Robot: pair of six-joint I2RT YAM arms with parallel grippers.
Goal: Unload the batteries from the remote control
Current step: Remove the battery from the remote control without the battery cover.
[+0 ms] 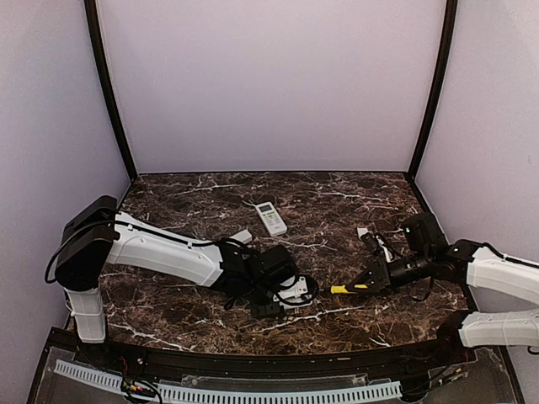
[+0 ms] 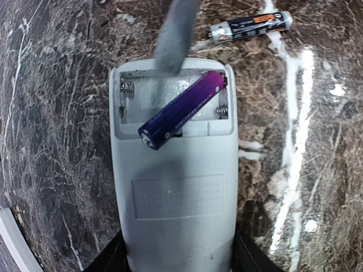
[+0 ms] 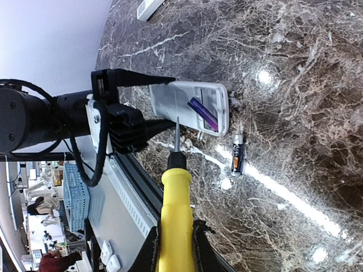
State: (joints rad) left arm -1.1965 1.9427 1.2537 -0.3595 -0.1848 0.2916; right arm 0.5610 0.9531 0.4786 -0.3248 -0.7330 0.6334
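Observation:
My left gripper [image 2: 178, 256] is shut on the near end of a grey-white remote control [image 2: 176, 192] lying back-up on the table. Its battery bay is open. One blue-purple battery [image 2: 181, 109] lies tilted across the bay, one end lifted. A dark battery with an orange band [image 2: 250, 27] lies loose on the table beyond the remote. My right gripper [image 3: 176, 245] is shut on a yellow-handled screwdriver [image 3: 176, 204]. Its metal tip hovers above the remote. In the top view the left gripper [image 1: 280, 290] and the right gripper [image 1: 376, 279] face each other.
A second white remote [image 1: 270, 217] lies face-up further back at mid-table. A small white piece [image 1: 242, 237] lies behind the left arm. Small white and dark items [image 1: 367, 236] sit by the right arm. The table's front rail [image 1: 253, 370] runs close below the work spot.

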